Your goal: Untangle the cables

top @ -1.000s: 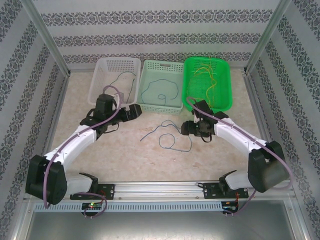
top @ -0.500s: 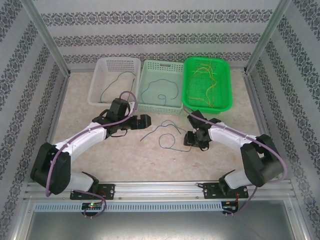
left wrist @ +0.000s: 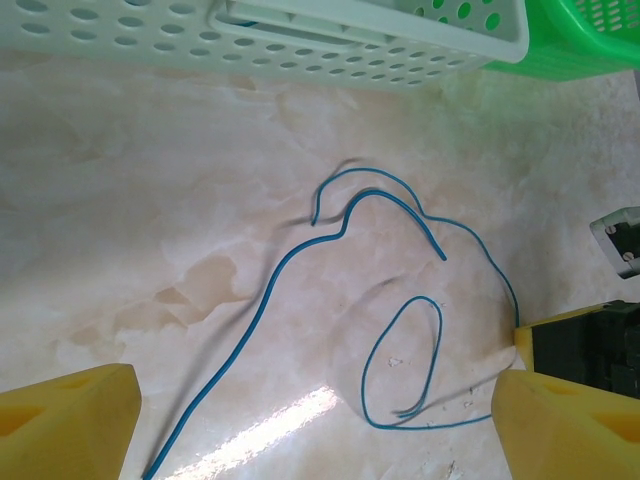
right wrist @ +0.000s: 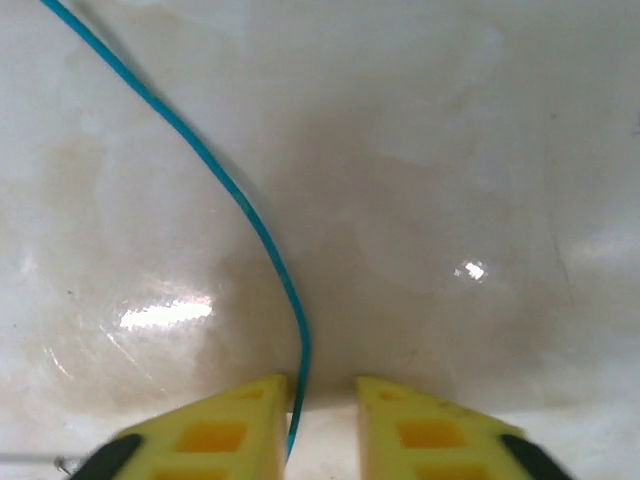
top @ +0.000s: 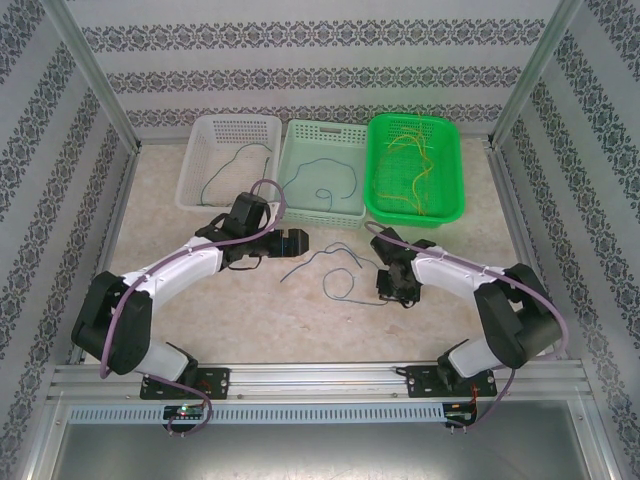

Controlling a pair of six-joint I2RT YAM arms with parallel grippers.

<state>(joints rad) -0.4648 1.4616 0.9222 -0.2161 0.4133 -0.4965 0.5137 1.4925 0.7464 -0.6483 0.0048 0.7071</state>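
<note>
Two thin blue cables [top: 335,270] lie loosely crossed on the table in front of the baskets. In the left wrist view one blue cable [left wrist: 262,300] runs long and the other curls into a loop [left wrist: 405,355]. My left gripper [top: 298,241] hovers just left of them, open wide [left wrist: 315,430] with nothing between its fingers. My right gripper [top: 386,291] points down at the cables' right end. It is open with a narrow gap [right wrist: 322,400], and the blue cable [right wrist: 262,235] passes between the fingertips beside the left one.
Three baskets stand at the back: a white basket [top: 205,135] with a dark cable, a pale green basket [top: 300,135] with a blue cable, and a bright green basket [top: 452,170] with yellow cables. The pale basket's wall [left wrist: 300,45] is close ahead of the left gripper.
The left gripper has swung right toward the blue cables. The right gripper has come nearer and lower, down onto the cables' right end.
</note>
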